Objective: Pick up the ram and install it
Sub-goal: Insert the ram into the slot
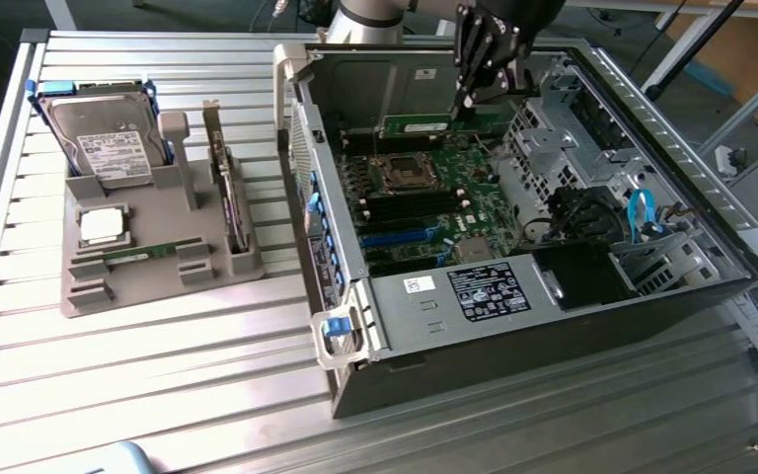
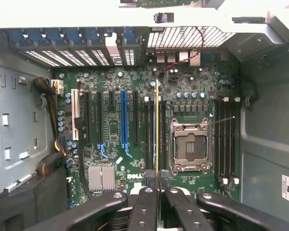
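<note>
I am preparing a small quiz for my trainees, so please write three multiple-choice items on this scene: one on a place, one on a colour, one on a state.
1. Where does the hard drive lie?
A) on the gray tray, at the exterior view's left of the computer case
B) on a shelf
C) in a drawer

2. Which colour has the long slot between black ones on the motherboard?
A) red
B) orange
C) blue

3. How is the gripper?
A) open and empty
B) shut on the ram, held edge-on over the motherboard
C) shut on a screwdriver

Answers:
1 A, the drive stands at the tray's far end.
2 C, its plastic is plainly blue.
3 B, the thin stick runs out from between the closed fingers.
</note>
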You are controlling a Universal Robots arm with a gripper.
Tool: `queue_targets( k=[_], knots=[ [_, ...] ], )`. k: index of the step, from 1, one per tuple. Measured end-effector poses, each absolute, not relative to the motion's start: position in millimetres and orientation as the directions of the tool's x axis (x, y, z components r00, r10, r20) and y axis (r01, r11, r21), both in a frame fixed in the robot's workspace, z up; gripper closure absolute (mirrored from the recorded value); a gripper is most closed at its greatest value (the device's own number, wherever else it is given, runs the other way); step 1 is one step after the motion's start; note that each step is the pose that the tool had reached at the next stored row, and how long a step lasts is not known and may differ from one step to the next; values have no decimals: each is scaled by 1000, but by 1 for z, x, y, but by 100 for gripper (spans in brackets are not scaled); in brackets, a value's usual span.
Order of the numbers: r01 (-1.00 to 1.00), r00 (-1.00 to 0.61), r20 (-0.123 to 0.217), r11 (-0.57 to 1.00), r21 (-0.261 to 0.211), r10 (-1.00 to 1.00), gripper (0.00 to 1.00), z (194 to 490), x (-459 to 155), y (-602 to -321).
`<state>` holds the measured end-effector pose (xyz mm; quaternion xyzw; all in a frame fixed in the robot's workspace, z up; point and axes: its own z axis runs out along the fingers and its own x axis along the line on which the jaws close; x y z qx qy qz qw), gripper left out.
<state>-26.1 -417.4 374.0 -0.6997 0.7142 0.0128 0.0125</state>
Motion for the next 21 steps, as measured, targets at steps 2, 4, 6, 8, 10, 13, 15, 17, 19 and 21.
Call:
queue_targets(
  k=[2,4,6,8,10,13,15,17,19,21],
  knots=[
    [-1000,-21,-36,21,1,-999,88,370,-26,-417],
    [-1000,-21,-36,21,1,-999,88,367,-26,-417],
    [-1000,-21,-36,21,1,-999,88,363,-26,-417],
    [-1000,-21,-36,21,1,-999,88,359,-26,-417],
    [-1000,-21,-36,21,1,-999,88,355,-26,-417],
    [-1000,-21,-36,21,1,-999,88,351,-26,-417],
    [-1000,-21,-36,21,1,-999,88,348,-26,-417],
    [-1000,-21,-36,21,1,-999,88,345,-26,-417],
    [-1000,-21,-36,21,1,-999,88,341,-26,-417],
    [-1000,-21,-36,21,1,-999,88,338,-26,-417]
  ],
)
